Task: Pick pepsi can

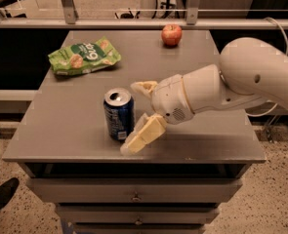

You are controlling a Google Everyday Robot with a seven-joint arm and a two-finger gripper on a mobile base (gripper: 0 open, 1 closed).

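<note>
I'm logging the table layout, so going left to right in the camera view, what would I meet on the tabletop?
Green snack bag → pepsi can → apple. The gripper, open, comes in from the right and overlaps the can's right edge, so it gets no slot of its own.

The pepsi can [118, 116] is of metal: its dark blue side is glossy, and its silver top looks like bare, shiny metal. The end effector [132, 117] stands just beside the can, above the tabletop [60, 126], with its fingers [144, 134] spread apart. They look like pale yellow matt plastic. The arm shell [207, 89] is smooth whitish plastic with a soft sheen. The tabletop is grey, smooth and almost matt. The green bag [84, 56] is crinkled glossy plastic film. The apple [171, 34] has smooth skin, slightly shiny.
</note>
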